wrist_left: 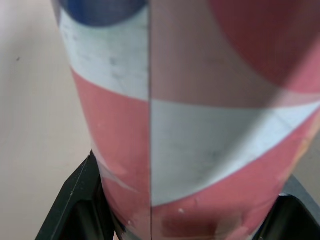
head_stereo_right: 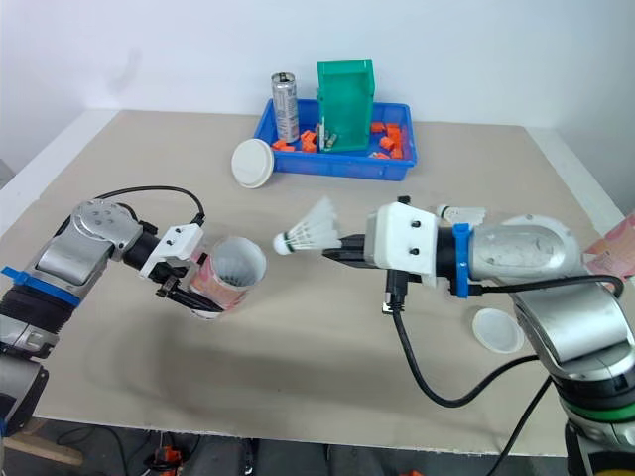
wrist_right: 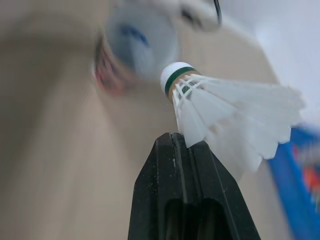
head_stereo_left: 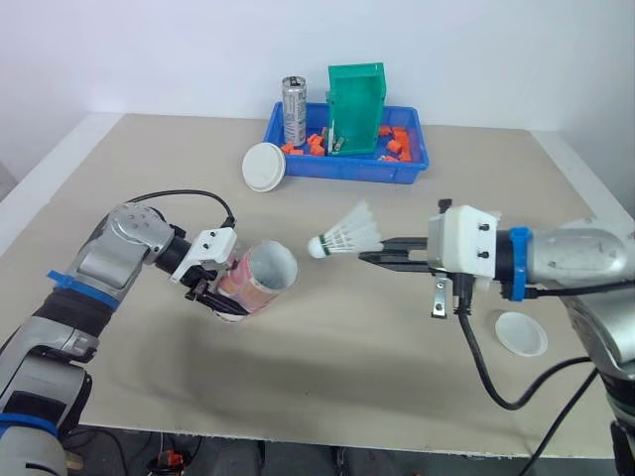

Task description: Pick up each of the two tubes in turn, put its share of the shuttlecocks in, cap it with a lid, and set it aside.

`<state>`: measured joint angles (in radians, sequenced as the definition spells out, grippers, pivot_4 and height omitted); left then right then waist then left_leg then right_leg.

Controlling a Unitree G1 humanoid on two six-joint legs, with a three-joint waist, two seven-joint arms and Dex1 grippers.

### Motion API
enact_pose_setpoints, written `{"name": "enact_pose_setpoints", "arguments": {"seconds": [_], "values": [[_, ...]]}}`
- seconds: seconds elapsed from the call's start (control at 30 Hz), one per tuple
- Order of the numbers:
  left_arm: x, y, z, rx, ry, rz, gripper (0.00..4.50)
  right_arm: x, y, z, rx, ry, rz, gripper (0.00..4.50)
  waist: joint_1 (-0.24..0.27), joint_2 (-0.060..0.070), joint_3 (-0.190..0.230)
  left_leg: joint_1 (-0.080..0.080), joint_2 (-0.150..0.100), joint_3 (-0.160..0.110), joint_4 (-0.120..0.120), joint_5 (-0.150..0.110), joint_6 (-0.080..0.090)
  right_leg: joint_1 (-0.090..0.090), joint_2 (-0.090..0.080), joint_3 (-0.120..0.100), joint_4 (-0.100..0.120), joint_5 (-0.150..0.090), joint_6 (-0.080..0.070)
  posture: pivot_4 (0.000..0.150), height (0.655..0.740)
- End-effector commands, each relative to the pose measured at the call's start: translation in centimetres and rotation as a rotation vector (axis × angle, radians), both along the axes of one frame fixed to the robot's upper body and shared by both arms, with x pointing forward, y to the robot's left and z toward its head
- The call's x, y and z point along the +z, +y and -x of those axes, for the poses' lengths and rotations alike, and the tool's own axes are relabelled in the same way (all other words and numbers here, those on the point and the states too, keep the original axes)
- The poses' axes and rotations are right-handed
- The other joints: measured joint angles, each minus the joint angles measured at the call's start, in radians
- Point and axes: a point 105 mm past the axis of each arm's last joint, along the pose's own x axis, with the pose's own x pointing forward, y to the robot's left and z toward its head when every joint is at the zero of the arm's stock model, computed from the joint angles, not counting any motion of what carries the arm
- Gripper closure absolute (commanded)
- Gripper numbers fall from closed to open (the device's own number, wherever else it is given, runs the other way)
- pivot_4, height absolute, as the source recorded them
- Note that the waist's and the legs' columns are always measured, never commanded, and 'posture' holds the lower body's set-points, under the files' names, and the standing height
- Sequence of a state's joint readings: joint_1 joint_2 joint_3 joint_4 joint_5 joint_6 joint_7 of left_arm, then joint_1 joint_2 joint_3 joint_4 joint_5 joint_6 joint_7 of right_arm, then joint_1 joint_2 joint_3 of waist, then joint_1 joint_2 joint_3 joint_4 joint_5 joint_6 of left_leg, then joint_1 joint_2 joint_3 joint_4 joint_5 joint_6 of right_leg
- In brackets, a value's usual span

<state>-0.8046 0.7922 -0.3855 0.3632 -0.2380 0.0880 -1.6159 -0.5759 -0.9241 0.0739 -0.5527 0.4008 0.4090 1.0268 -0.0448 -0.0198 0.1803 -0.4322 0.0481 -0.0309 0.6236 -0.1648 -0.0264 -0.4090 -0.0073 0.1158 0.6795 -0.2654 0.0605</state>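
My left gripper [head_stereo_left: 220, 288] is shut on a red, white and blue tube [head_stereo_left: 260, 279], held tilted with its open mouth facing right; the tube's wall [wrist_left: 200, 125] sits between the black fingers [wrist_left: 75, 205]. My right gripper [head_stereo_left: 375, 249] is shut on a white shuttlecock [head_stereo_left: 347, 234] by its feathers, cork end pointing left at the tube mouth, a short gap away. The shuttlecock [wrist_right: 225, 110] is pinched at the fingertips, with the tube mouth [wrist_right: 135, 50] beyond. One white lid [head_stereo_left: 264, 165] lies by the blue tray; another lid [head_stereo_left: 520, 332] lies under my right arm.
A blue tray [head_stereo_left: 412, 159] at the back holds a green bin [head_stereo_left: 355, 109], a metal can [head_stereo_left: 294, 109] and orange bits. More white shuttlecocks [head_stereo_right: 464, 213] lie behind my right arm. A pink-red object [head_stereo_right: 615, 248] shows at the right edge.
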Motion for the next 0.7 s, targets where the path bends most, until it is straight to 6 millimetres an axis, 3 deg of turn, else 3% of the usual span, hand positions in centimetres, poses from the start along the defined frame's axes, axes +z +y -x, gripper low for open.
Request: {"name": "enact_pose_setpoints", "arguments": {"seconds": [0.03, 0.2, 0.37, 0.5, 0.53, 0.57, 0.6, 0.63, 0.7], "values": [[0.3, -0.5, -0.2, -0.013, -0.01, 0.005, 1.63, 0.0, 1.3, 0.0, 0.075, -0.035, 0.032, 4.47, 0.0, 0.0, 0.0, 0.0, 0.0, 0.0, 0.0, 0.0, 0.0, 0.0, 0.0, 0.0, 0.0, 0.0, 0.0, 0.15, 0.7362], [0.4, -0.7, -0.3, -0.013, -0.011, 0.016, 1.63, -0.8, 2.9, 0.3, 0.174, -0.029, 0.086, 4.47, 0.001, 0.0, 0.0, -0.002, 0.0, -0.001, 0.0, 0.0, 0.0, -0.001, 0.0, -0.001, 0.0, 0.0, 0.0, 0.15, 0.7362], [0.7, -1.2, -0.2, -0.023, -0.009, 0.033, 1.63, -0.7, 4.5, -0.9, 0.185, -0.059, 0.095, 4.47, 0.0, 0.0, 0.0, -0.002, 0.0, -0.001, 0.001, 0.0, 0.0, -0.001, 0.0, -0.001, 0.0, 0.0, 0.0, 0.15, 0.7362], [0.7, -1.4, -0.2, -0.027, -0.011, 0.037, 1.63, 0.3, 5.5, -1.1, 0.2, -0.059, 0.045, 3.22, -0.002, 0.0, 0.0, -0.002, 0.001, -0.001, 0.0, 0.0, 0.0, -0.002, 0.001, -0.002, 0.001, 0.0, 0.0, 0.15, 0.7362], [0.7, -1.4, -0.2, -0.027, -0.011, 0.037, 1.63, 0.4, 5.6, -1.1, 0.205, -0.06, 0.044, 2.68, -0.001, 0.0, 0.0, -0.003, 0.001, -0.002, 0.0, 0.0, 0.0, -0.002, 0.001, -0.002, 0.001, 0.001, 0.001, 0.15, 0.7362], [0.7, -1.4, -0.2, -0.028, -0.011, 0.037, 1.63, 0.8, 5.6, -0.8, 0.218, -0.061, 0.033, 2.53, 0.0, 0.0, 0.0, -0.003, 0.001, -0.002, 0.0, 0.0, 0.0, -0.002, 0.001, -0.002, 0.001, 0.001, 0.003, 0.15, 0.7362], [0.7, -1.4, -0.2, -0.028, -0.012, 0.037, 1.63, 1.3, 5.5, -0.3, 0.238, -0.05, 0.006, 1.89, 0.0, 0.0, 0.0, -0.004, 0.001, -0.003, 0.0, 0.0, 0.0, -0.002, 0.001, -0.003, 0.001, 0.001, 0.003, 0.15, 0.7362], [0.7, -1.5, -0.2, -0.028, -0.012, 0.037, 1.63, 1.9, 5.3, 0.2, 0.259, -0.034, -0.024, 1.67, 0.0, 0.0, 0.0, -0.004, 0.001, -0.003, 0.0, 0.0, 0.0, -0.002, 0.001, -0.003, 0.001, 0.001, 0.003, 0.15, 0.7362], [0.7, -1.5, -0.2, -0.029, -0.012, 0.038, 1.63, 2.5, 4.9, 0.6, 0.275, -0.016, -0.055, 1.67, 0.0, 0.0, 0.0, -0.005, 0.001, -0.004, 0.0, 0.0, 0.0, -0.002, 0.001, -0.004, 0.001, 0.001, 0.003, 0.15, 0.7362]]}}
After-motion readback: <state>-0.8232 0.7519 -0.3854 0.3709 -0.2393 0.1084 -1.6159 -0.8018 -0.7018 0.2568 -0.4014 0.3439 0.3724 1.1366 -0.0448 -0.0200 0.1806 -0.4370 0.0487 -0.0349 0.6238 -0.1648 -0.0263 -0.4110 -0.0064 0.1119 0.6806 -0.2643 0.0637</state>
